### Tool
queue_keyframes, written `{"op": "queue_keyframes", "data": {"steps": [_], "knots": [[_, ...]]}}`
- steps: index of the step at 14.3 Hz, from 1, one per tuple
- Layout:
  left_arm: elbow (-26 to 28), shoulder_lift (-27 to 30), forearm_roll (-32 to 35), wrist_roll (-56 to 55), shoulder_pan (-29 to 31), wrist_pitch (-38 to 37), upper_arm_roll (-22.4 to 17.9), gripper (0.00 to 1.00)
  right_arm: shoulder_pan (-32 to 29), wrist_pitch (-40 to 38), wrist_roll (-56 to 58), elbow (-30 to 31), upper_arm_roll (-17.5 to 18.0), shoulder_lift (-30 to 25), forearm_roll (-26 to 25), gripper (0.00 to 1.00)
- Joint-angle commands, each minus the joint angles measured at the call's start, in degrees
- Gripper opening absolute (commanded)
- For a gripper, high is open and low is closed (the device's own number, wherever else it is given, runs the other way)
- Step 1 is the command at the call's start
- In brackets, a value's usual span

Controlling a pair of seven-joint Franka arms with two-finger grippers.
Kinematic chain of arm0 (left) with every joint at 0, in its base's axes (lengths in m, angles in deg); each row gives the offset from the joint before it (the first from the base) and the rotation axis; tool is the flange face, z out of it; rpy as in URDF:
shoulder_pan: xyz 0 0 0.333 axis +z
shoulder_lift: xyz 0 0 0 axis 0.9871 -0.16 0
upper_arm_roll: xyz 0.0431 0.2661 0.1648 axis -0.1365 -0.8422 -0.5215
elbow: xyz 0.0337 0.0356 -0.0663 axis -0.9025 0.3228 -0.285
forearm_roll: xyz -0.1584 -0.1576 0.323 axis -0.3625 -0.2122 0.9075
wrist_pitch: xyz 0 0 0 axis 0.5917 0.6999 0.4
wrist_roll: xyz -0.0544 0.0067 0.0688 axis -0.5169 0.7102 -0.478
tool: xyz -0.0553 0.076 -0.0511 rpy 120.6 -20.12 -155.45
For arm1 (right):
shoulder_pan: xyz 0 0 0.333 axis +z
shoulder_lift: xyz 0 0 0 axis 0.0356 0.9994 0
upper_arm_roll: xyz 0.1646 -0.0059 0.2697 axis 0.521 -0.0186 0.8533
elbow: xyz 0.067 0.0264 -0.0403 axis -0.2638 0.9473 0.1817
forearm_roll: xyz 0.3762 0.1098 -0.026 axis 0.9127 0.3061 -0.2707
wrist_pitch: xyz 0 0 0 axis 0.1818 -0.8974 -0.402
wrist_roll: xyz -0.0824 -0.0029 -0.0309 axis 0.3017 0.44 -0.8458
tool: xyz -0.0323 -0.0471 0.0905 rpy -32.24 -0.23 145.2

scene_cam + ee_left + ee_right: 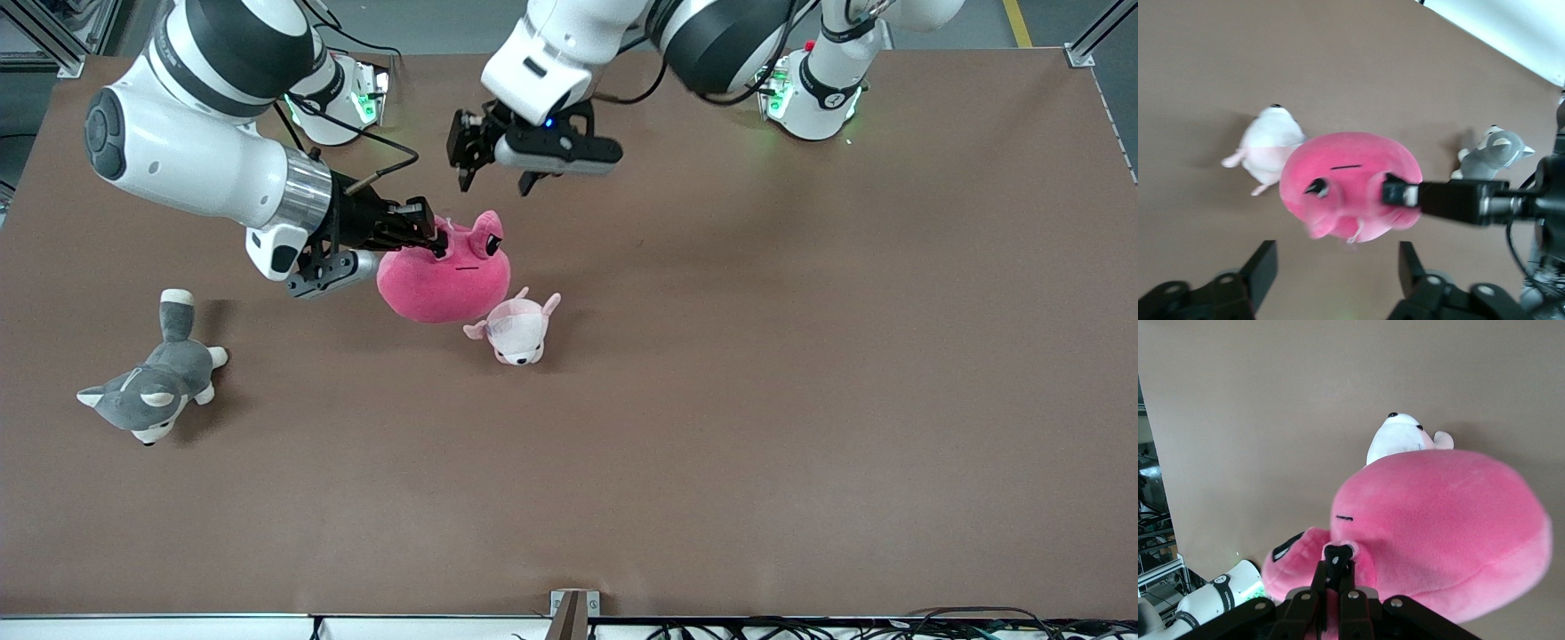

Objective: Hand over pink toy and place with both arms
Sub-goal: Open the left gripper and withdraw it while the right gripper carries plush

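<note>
Pink toy pinched at its top by my right gripper, above the table.
Left gripper hangs spread over it, empty. I worry the thin pinch slips; the pale plush sits just beside.

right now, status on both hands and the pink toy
Right hand shut on pink toy, holding it up. Left hand open, over the toy, not touching. Pale pink plush on the table under the toy's edge.
</note>
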Motion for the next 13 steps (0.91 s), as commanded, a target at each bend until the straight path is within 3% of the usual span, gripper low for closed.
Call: {"op": "queue_keyframes", "data": {"steps": [1,8,13], "knots": [[1.14,6.33,1.62,4.28,2.51,-9.43,-0.32,1.00,-3.15,-2.45,1.68,-2.23,-0.35,0.26,0.50,0.06],[3.07,19.87,1.54,28.17,18.84,-37.48,-0.15,1.00,-17.73,-13.62,16.99,-3.38,-0.36,1.39,-0.11,0.05],[7.47,21.56,1.54,40.58,33.08,-38.48,-0.24,1.00,-22.94,-12.92,16.90,-5.66,-0.44,8.16,-1.60,0.01]]}}
